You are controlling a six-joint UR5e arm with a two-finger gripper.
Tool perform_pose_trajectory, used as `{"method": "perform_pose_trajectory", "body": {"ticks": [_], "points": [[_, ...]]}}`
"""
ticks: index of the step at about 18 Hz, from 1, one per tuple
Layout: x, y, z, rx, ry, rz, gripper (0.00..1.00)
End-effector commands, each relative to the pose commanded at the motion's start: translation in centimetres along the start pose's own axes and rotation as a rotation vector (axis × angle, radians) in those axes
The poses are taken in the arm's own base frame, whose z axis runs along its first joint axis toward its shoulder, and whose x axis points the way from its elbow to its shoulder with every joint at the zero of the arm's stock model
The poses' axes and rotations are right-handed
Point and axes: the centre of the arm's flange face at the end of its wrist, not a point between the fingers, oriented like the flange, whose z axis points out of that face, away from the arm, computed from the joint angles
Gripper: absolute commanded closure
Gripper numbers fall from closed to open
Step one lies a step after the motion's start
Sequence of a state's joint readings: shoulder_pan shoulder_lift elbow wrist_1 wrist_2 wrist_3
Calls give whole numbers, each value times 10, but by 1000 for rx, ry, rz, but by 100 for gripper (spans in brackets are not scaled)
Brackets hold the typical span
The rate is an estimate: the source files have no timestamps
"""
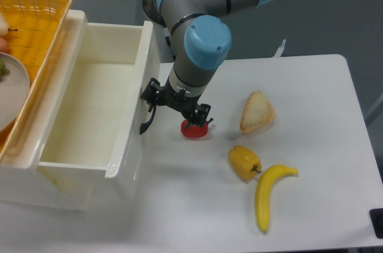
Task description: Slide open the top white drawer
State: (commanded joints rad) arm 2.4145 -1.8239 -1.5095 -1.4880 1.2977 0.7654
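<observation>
The top white drawer [96,103] is pulled out to the right from the cream cabinet [76,26], and its empty inside shows. Its black curved handle [145,122] hangs on the front panel. My gripper [175,110] points down right beside that panel, its fingers spread, and the left finger [149,96] is at the handle. The right finger [200,116] stands over a red tomato-like toy [195,130]. Nothing is clamped between the fingers.
A yellow wicker basket [42,2] with a white plate [15,94] sits on the cabinet. On the table to the right lie a bread slice [257,112], a yellow pepper [244,162] and a banana [269,193].
</observation>
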Motion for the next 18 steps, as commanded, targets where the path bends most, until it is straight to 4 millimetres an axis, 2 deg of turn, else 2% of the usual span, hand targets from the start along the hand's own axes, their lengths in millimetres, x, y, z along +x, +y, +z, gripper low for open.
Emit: {"method": "perform_pose_trajectory", "body": {"ticks": [5,11,18], "points": [[-5,1,-2,6,0,-5,0],[-16,2,8,-7,16,-19,0],[-21,6,7,-7,31,-35,0]]}}
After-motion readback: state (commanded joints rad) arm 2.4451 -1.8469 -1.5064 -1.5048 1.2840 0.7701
